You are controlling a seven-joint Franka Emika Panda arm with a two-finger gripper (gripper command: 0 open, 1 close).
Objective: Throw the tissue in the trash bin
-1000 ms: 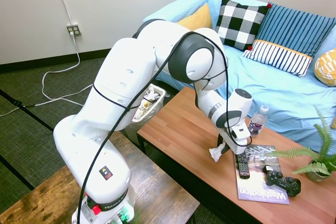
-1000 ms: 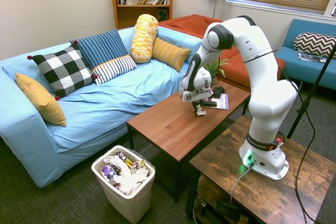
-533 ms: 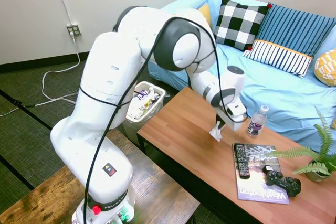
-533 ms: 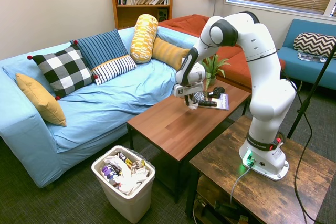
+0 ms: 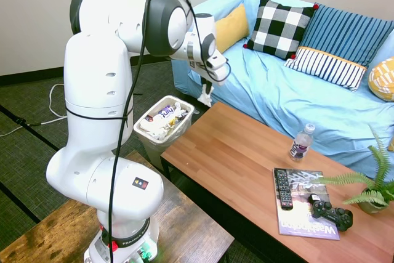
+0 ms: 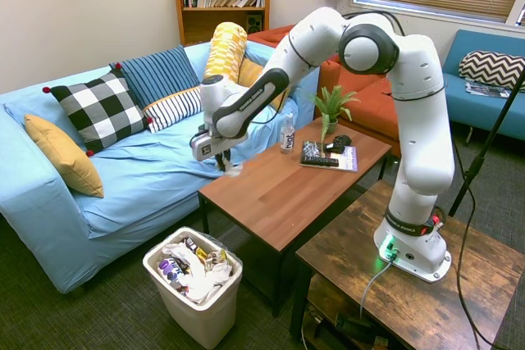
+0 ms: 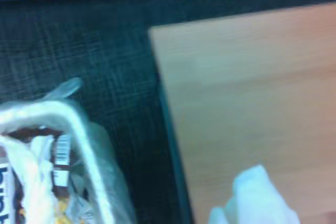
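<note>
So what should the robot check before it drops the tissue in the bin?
1. Tissue in the gripper: ok, it hangs from the closed fingers.
2. Gripper over the trash bin: not ok, it is above the coffee table's corner; the bin sits on the floor beside it.
3. Room in the bin: cannot tell, it looks nearly full of trash.
4. Path from table corner to bin free: ok, only floor between them.
5. Water bottle, remote and magazine out of the way: ok, they sit at the far end of the table.
</note>
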